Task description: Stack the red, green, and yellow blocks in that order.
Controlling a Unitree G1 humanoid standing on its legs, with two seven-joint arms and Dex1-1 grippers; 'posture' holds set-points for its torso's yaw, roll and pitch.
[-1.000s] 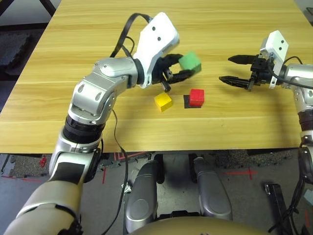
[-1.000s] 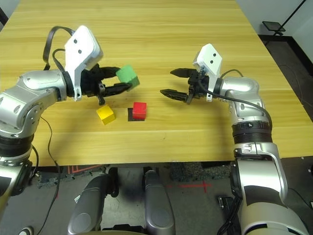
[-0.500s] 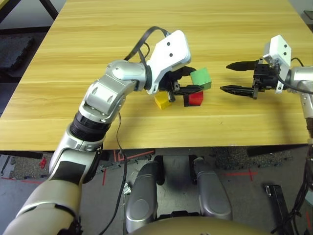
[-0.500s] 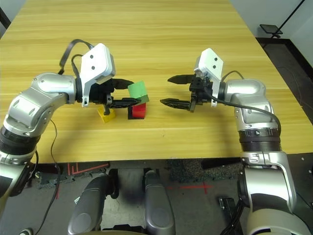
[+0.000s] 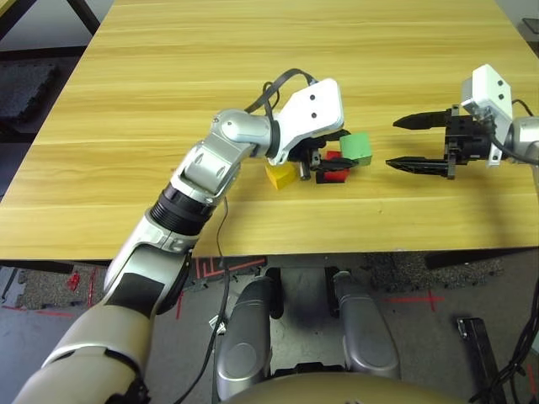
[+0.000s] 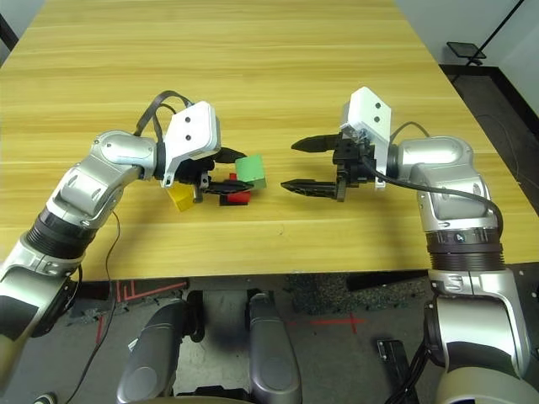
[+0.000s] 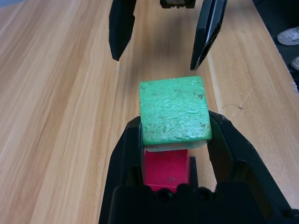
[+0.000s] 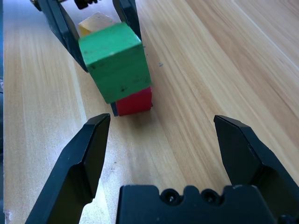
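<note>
My left gripper (image 5: 341, 156) is shut on the green block (image 7: 174, 109), gripping it by two opposite sides. It holds the block tilted, directly over the red block (image 7: 167, 168) and overhanging it toward my right gripper. I cannot tell whether the two blocks touch. The red block (image 8: 134, 101) sits on the table, partly hidden by the left fingers (image 5: 330, 176). The yellow block (image 5: 280, 175) lies on the wood just left of the red one, beside the left gripper's body. A few centimetres to the right of the green block, my right gripper (image 5: 392, 143) hovers open and empty, pointing at it.
A flat black square patch (image 5: 322, 178) lies under the red block. The wooden table (image 5: 168, 101) stretches bare to the back and to both sides. Its front edge (image 5: 278, 251) runs close below the blocks.
My left arm has carried the green block rightward and down, from higher up and farther back to just over the red block. The right gripper has stayed open and moved a little toward the front edge.
</note>
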